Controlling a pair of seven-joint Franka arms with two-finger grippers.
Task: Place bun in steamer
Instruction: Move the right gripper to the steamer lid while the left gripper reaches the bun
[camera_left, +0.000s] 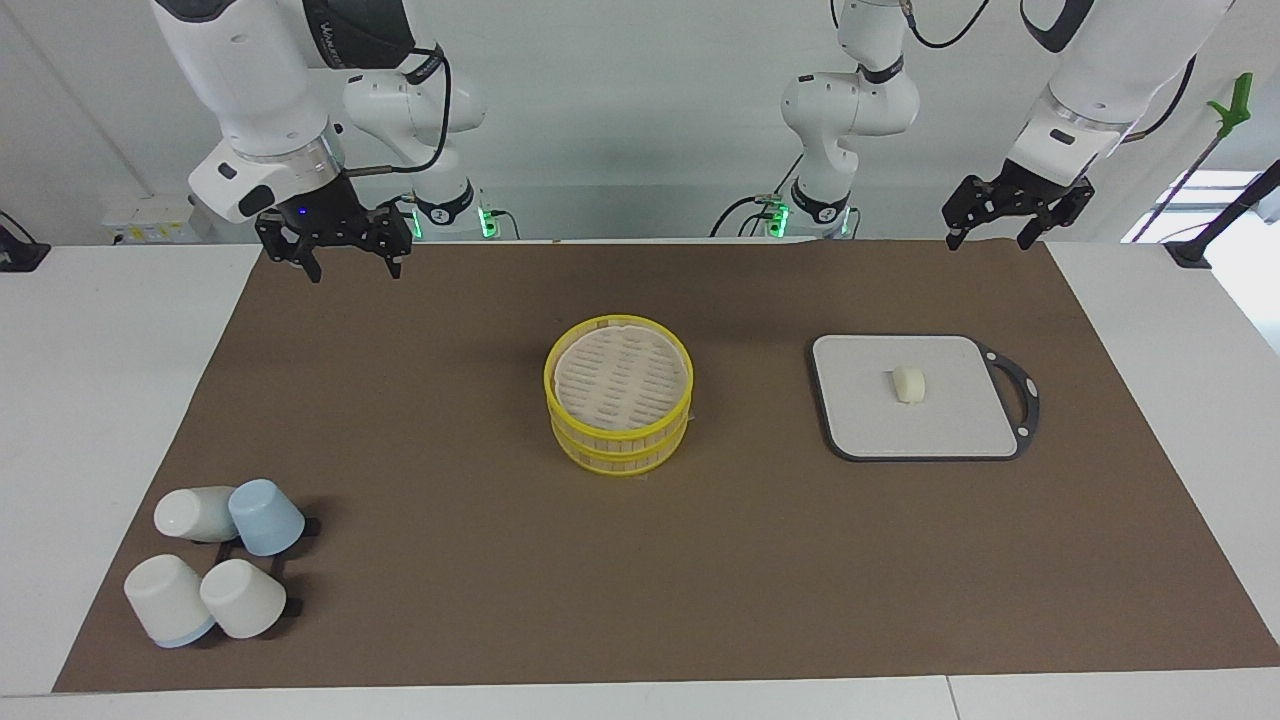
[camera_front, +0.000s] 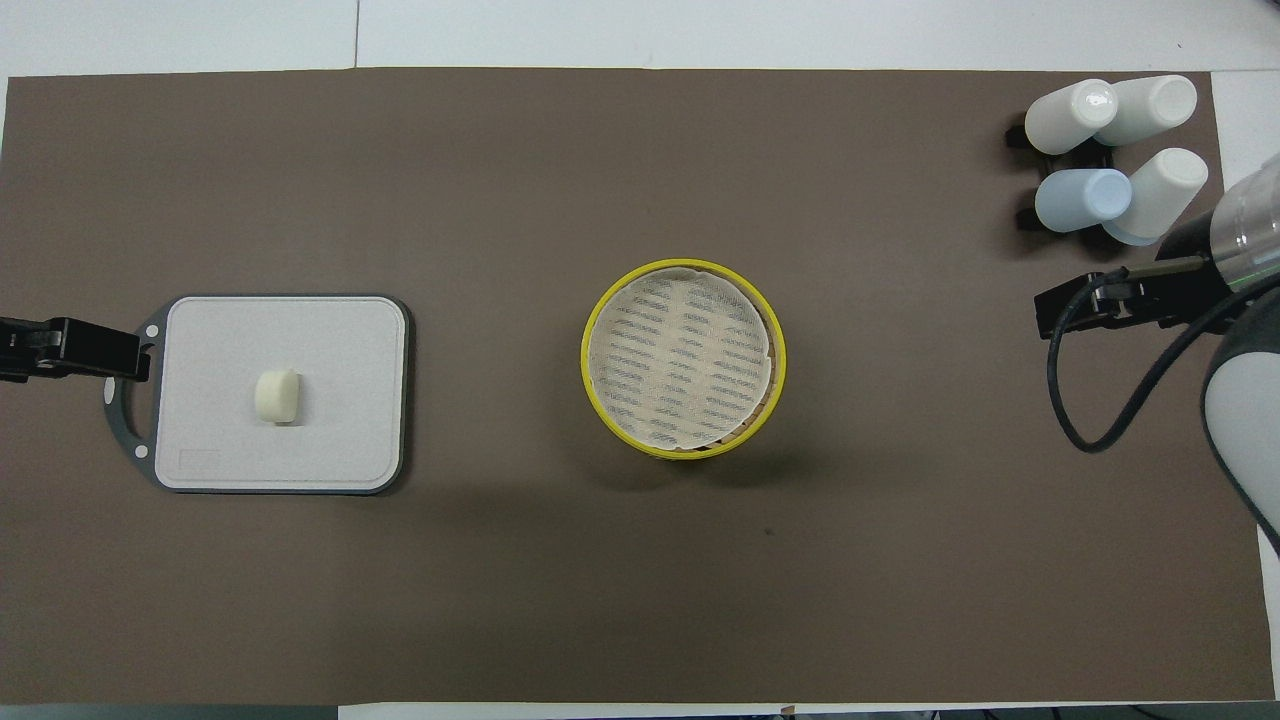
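The bun, a small cream-white stubby lump with a smooth matte skin, lies near the middle of a flat pale-grey board with rounded corners, a dark rim and a looped handle. The board sits on a brown mat toward the left arm's end of the table.

The steamer stands at the mat's centre, well apart from the board: two round yellow-rimmed tiers stacked one on the other, with a slatted tan floor under what looks like a thin pale mesh liner, though the weave is hard to make out.

At the right arm's end, four tapered cups, three white and one pale blue, rest clustered on a small black rack, farther from the robots than the steamer.

The left gripper hangs over the mat's short end beside the board, its black fingers spread apart and holding nothing. The right gripper hangs midway along the mat's side at its own end, fingers likewise parted and empty.
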